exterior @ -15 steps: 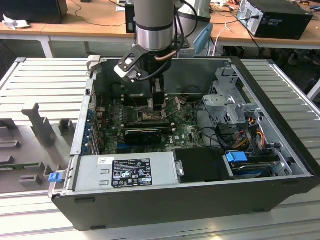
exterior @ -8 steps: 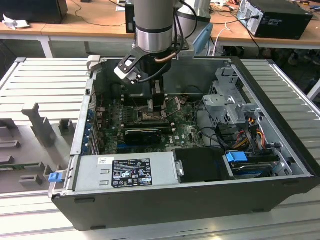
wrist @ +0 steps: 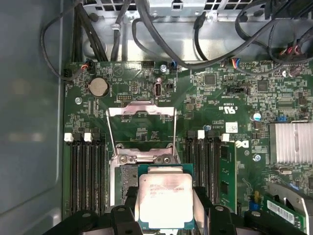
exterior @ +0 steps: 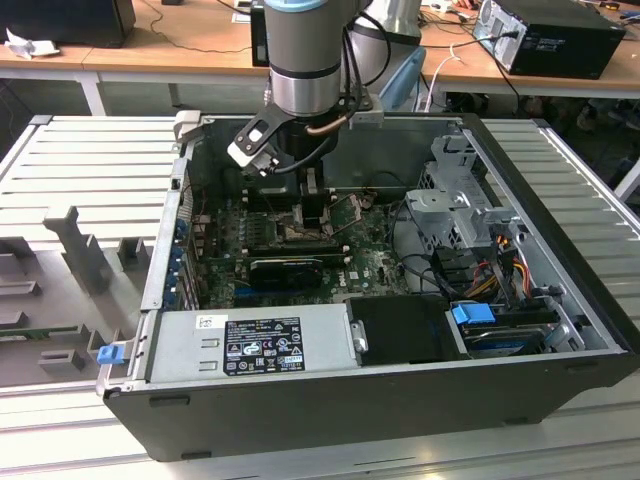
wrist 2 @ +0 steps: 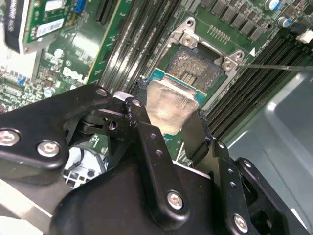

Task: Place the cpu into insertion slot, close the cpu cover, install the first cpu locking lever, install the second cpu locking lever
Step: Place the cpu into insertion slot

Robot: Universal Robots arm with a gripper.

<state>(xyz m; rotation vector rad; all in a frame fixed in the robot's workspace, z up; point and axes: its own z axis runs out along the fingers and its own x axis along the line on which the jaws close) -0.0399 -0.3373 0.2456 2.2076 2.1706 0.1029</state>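
In both wrist views my gripper [wrist: 165, 208] [wrist 2: 168, 120] is shut on the cpu [wrist: 164, 196] [wrist 2: 171, 103], a silvery square chip with a green edge. The black fingers [wrist: 201, 203] press on two opposite sides of it. The chip hangs over the insertion slot [wrist 2: 198, 66] [wrist: 128, 178] and hides part of its brownish contact field; I cannot tell whether it touches. The cpu cover [wrist: 142, 111] stands swung open beyond the slot. Thin wire locking levers [wrist: 110, 139] [wrist 2: 279, 66] run beside it, unlatched. In the exterior view the gripper [exterior: 303, 200] reaches down into the open computer case.
Memory slots [wrist: 83, 166] flank the socket on both sides. A finned heatsink [wrist: 291, 142] and a black card [exterior: 285, 268] sit on the green board. Loose cables [wrist: 161, 44], a drive cage [exterior: 455, 205] and the power supply [exterior: 255, 340] crowd the case walls.
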